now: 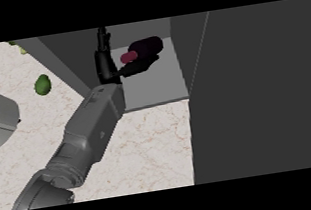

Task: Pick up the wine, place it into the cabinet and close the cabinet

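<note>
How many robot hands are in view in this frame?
1: the left robot hand, inside the cabinet by the wine. The right one is out of view.

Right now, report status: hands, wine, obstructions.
Left hand open beside the wine. Right hand out of view. Wine inside the cabinet, door open. No obstruction seen.

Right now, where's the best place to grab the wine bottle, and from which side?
Probably round the wine bottle's dark, round body, just behind its reddish cap end. Come from the view's left, where the left hand is open beside it. The cabinet wall seems to close off the bottle's right side.
</note>
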`<state>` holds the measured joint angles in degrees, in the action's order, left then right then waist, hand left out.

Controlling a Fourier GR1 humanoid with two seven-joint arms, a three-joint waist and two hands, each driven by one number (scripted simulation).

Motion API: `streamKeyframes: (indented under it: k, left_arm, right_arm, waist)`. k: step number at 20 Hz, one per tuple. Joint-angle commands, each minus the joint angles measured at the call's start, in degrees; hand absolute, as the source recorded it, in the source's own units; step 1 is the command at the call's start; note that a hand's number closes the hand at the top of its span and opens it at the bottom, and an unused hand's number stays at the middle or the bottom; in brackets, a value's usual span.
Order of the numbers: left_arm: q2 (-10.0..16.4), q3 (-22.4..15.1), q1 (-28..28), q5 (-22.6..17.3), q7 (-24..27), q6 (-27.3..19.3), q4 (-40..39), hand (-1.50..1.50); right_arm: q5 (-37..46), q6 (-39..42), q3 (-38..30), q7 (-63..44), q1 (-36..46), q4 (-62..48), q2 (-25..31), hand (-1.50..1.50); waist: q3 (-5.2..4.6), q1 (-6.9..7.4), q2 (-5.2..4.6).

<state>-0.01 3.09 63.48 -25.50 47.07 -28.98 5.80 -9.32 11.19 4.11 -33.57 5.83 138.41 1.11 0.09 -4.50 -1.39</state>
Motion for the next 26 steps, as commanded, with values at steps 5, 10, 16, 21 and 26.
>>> streamKeyframes:
  k: [5, 10, 16, 21, 26]
  left_arm:
    - [1.3, 0.0, -0.9, 1.0, 0.6, 3.2, -0.4, -1.5]
    - [1.4, 0.3, -1.1, 1.1, 0.8, 6.2, -0.2, -1.5]
    - [0.6, -0.4, -3.8, 1.9, 3.8, 10.8, 0.0, -1.5]
    - [0.0, -0.7, -4.5, 0.5, 3.6, 12.4, 0.2, -1.5]
    - [0.0, -0.5, -3.9, -2.5, 3.6, 13.5, 1.2, -1.5]
  right_arm:
    - [-5.1, 1.4, -3.9, 0.4, -0.2, 0.8, 1.5, -1.5]
    - [-3.1, 0.4, -2.4, -0.5, -1.2, 2.6, 0.7, -1.5]
    - [-3.0, 1.3, -1.2, 2.2, -1.9, 0.3, -0.2, -1.5]
    - [0.3, -0.6, 1.9, 0.8, -2.6, 1.6, -1.1, -1.5]
    - [0.4, -3.2, 2.8, -3.8, 2.6, 3.3, -1.1, -1.5]
  waist:
    - [-0.13, 0.62, -0.12]
    - [-0.16, 0.75, 0.05]
    - [-0.16, 1.18, 0.05]
    - [-0.16, 1.15, 0.5]
    - [-0.21, 1.07, 0.65]
